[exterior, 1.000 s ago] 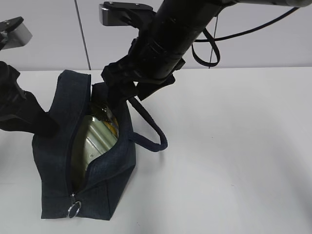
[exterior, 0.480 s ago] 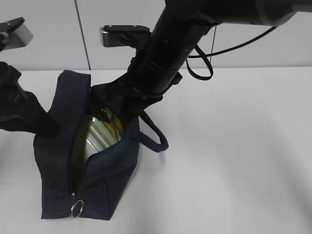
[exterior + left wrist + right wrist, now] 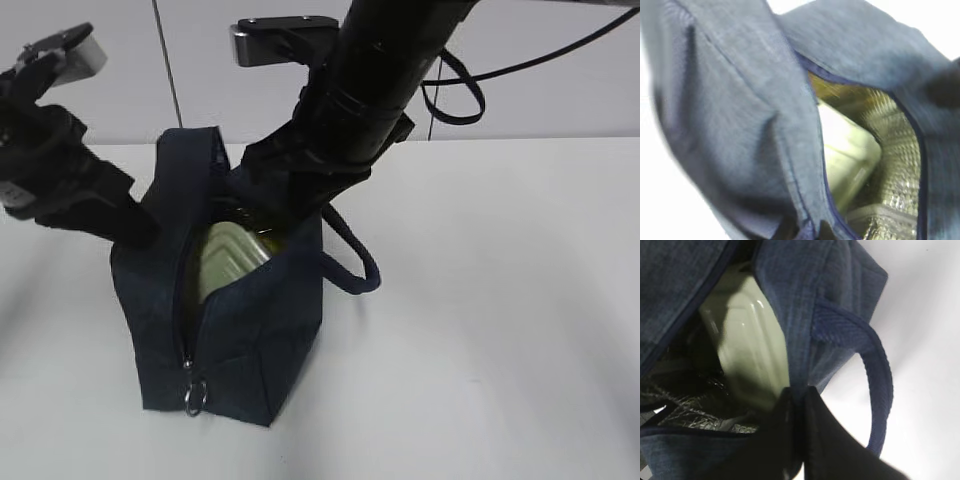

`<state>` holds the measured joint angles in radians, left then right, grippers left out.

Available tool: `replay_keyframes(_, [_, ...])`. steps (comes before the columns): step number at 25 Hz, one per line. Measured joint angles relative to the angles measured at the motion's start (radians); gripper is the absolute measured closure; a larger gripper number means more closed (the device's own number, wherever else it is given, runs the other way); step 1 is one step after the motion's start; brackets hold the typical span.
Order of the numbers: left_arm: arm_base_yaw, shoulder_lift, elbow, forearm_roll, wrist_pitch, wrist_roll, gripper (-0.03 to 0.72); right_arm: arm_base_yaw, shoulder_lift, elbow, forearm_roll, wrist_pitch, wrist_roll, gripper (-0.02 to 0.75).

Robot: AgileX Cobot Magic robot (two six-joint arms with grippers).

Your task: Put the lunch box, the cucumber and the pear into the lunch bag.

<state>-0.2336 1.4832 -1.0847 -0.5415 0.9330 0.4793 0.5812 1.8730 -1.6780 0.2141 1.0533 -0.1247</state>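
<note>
- Between the two grippers stands the lunch bag [image 3: 235, 320], a dark navy fabric bag resting on the white table [image 3: 480, 300]; its top opening gapes, and the zipper's metal ring pull [image 3: 195, 397] hangs at the near end, well below both sets of jaws.
- At the bag's right edge, the right gripper [image 3: 799, 405] has its jaws pressed together, pinching the fabric rim of the lunch bag beside the opening.
- At the bag's left wall, the left gripper [image 3: 135, 225] meets the fabric; its jaws are hidden from view, but they stand nearly closed, and whether fabric lies between them cannot be told.
- Just inside the opening, directly beside the right jaws, lies the lunch box [image 3: 747, 347]: its pale sage-green lid faces up, tilted against the silver foil lining [image 3: 890, 150].
- Right of the right jaws, the looped strap handle [image 3: 875, 385] arcs outward over the table.
- Cucumber and pear: neither can be identified inside the bag.
</note>
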Motion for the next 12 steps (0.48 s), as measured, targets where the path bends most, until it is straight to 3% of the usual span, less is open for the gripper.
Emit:
replay_keyframes(5, [0.0, 0.078, -0.103, -0.002, 0.032, -0.013, 0.664, -0.046, -0.047, 0.088, 0.015, 0.001, 0.007, 0.728])
replay_keyframes(12, [-0.001, 0.11, -0.116, -0.013, 0.061, -0.013, 0.664, -0.048, -0.134, 0.244, 0.094, -0.107, -0.037, 0.726])
